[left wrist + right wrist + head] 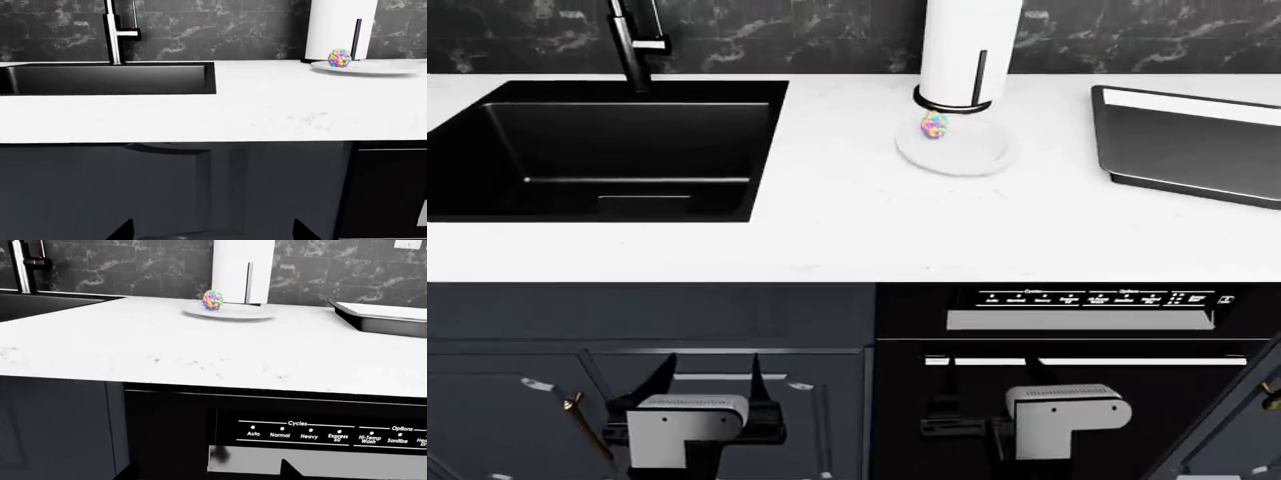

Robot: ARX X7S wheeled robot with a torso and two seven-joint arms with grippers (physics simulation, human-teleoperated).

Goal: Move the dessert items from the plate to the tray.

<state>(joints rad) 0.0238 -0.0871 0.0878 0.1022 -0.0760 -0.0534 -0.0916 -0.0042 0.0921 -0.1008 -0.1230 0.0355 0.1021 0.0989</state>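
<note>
White stone counter, speckled egg-shaped sweet on round plate, hands' openness unclear.

We see a black sink basin sunk into the white countertop, its dark faucet rising at the back. A white paper towel roll stands upright on its holder. Below, a dishwasher control panel faces us.

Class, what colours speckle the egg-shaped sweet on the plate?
The egg-shaped sweet is speckled pink, blue and yellow, clearest in the right wrist view.
</note>
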